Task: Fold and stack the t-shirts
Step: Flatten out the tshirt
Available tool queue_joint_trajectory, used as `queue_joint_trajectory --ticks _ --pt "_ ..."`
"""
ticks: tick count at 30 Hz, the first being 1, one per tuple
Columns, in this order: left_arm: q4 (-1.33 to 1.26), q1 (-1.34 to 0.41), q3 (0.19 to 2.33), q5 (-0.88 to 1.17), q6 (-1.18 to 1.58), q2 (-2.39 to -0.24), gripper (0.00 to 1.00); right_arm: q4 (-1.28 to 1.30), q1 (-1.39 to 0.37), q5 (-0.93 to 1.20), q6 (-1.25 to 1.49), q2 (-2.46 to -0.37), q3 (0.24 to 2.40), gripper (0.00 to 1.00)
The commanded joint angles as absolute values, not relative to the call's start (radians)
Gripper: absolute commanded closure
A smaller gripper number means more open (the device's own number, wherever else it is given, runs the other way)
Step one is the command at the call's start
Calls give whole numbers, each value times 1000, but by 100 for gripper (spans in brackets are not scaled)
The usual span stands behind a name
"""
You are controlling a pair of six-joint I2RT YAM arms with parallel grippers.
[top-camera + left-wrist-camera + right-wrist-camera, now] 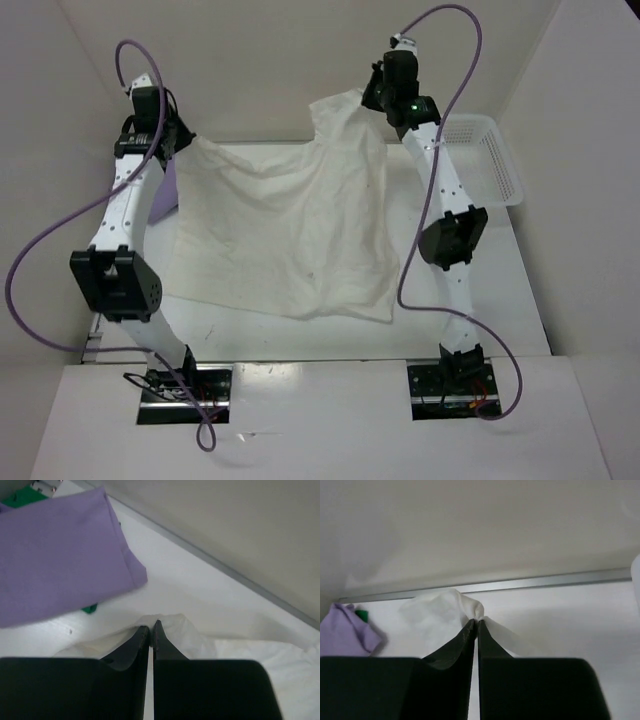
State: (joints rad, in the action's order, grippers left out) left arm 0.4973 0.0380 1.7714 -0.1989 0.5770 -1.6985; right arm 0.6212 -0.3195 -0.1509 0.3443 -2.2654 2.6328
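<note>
Hanging between left gripper (151, 625) and right gripper (476, 623), white t-shirt (290, 230); both clamped on its edge

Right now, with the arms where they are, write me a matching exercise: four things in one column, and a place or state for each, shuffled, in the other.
1. white t-shirt
2. purple t-shirt
3. green t-shirt
4. basket

A. at the far right of the table
B. mostly hidden under another shirt
C. lifted at its far corners, hanging spread open
D. lying on top of another shirt, on the left side

Pairs: 1-C, 2-D, 3-B, 4-A
</note>
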Motion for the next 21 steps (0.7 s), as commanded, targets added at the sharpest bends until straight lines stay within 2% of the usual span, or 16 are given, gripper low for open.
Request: queue_joint_trajectory --ticks 1,3,4,5,6,7,8,10,12,13,14,15,16,17,19,21 --pt "391 64 1985 -213 604 -1773 97 607 -177 64 532 -2340 2907 91" --pt "391 74 2054 -232 589 -1793 95 643 -143 144 558 -2368 3038 77" --pt "391 87 2063 -232 589 -1793 89 623 -111 187 587 -2340 2987 70" --pt "391 97 2054 -216 589 -1793 78 597 -110 219 588 -2301 2918 60" --pt "367 116 2030 -195 589 -1793 61 575 -110 235 574 -2263 2784 37" --pt "356 117 1981 -178 589 -1784 32 584 -110 235 555 -2209 2742 31" --pt "356 126 1952 -167 589 -1769 22 615 -110 235 511 -2189 2699 28" --pt "332 126 1880 -131 589 -1708 7 711 -135 204 453 -2120 2640 17" --pt "307 126 1717 -107 610 -1636 2 730 -184 195 393 -2024 2409 17" --pt "289 126 1656 -85 621 -1553 2 642 -201 195 393 -1952 2275 29" --pt "276 126 1591 -33 632 -1513 9 579 -231 184 393 -1790 1995 38" --pt "276 126 1472 -14 646 -1441 13 489 -242 184 408 -1716 1871 49" --pt "276 106 1410 3 646 -1405 19 465 -242 173 423 -1595 1662 75" --pt "276 91 1352 21 655 -1375 26 451 -251 190 451 -1545 1569 84" --pt "287 30 1201 70 655 -1322 42 421 -271 202 477 -1455 1313 94" --pt "276 -15 1114 104 693 -1295 50 399 -308 202 534 -1335 1167 94"
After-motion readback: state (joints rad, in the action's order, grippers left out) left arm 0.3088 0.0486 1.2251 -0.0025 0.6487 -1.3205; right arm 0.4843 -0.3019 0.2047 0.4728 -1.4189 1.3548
